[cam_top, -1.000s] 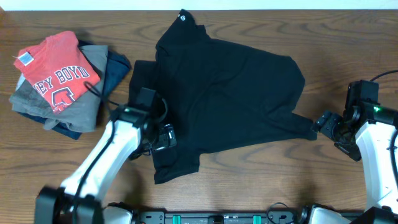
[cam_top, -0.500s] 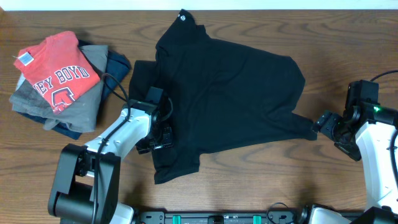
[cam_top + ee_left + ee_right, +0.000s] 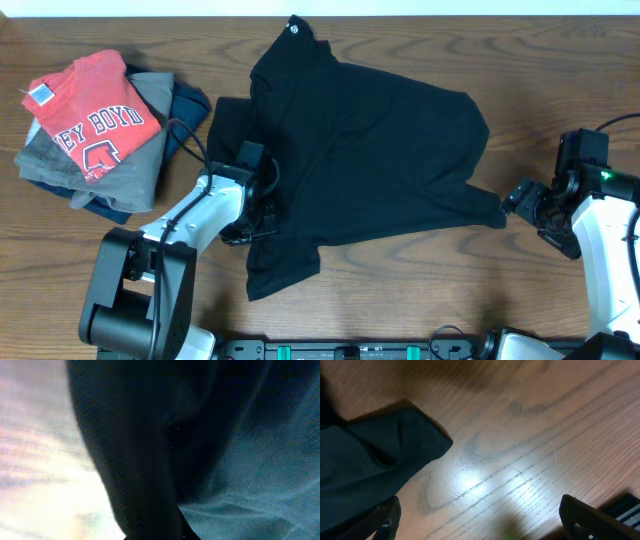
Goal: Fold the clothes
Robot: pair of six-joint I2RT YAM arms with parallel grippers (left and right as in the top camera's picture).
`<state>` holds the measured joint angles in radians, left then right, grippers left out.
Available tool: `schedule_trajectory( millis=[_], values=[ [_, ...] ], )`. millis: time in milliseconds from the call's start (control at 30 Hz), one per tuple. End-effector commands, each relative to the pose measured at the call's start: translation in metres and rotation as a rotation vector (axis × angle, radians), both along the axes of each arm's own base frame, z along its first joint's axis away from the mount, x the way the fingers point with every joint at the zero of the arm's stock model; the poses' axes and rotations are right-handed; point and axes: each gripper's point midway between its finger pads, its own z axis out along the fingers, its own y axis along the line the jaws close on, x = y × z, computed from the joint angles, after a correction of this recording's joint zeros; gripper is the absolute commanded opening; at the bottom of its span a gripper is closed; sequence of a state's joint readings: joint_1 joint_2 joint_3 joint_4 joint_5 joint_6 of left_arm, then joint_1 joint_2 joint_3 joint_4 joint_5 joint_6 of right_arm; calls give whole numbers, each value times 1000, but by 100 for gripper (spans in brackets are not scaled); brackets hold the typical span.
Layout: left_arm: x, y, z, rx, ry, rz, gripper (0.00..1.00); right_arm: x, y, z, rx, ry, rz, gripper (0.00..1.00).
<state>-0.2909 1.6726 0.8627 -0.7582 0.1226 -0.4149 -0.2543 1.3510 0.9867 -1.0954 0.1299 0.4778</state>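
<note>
The clothes [image 3: 370, 130], a black T-shirt, lie spread and rumpled across the middle of the table. My left gripper [image 3: 262, 215] sits low on the shirt's left edge, shut on a pinch of the fabric. In the left wrist view the black cloth [image 3: 150, 460] fills the middle and right of the picture and hides the fingers. My right gripper [image 3: 522, 200] stands open just right of the shirt's right sleeve tip [image 3: 365, 465]. Bare wood lies between its fingertips [image 3: 387, 520], and the gripper [image 3: 485, 530] holds nothing.
A pile of folded garments [image 3: 95, 130], red shirt with white lettering on top of grey and navy ones, lies at the far left. The wooden table [image 3: 420, 290] shows bare in front of the shirt. The table's back edge runs just behind the collar.
My left gripper has gone from open to shut on the shirt's left edge, and its arm has moved down. The right arm and the shirt have barely moved.
</note>
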Motion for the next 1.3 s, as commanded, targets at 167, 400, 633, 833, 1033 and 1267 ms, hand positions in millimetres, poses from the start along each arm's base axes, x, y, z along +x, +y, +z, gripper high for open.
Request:
schedule_trajectory(
  millis=[167,400,633,833,1033,1267],
  values=[
    [0,3,44,-1,-47,-2,6,-8,33,-10,195,3,46,81],
    [-6,2,64,-33,-82,2,6,5,84,-44,397,-114,270,70],
    [-6,2,63,-33,-85,2,6,93,68,-21,232,-480,402,69],
    [-8,2,62,-32,-81,3,6,113,79,-31,196,-507,504,74],
    [-7,2,62,-33,-84,6,6,122,90,-73,173,-424,567,75],
    [-7,2,62,-33,-83,6,6,136,88,-99,148,-420,554,67]
  ],
)
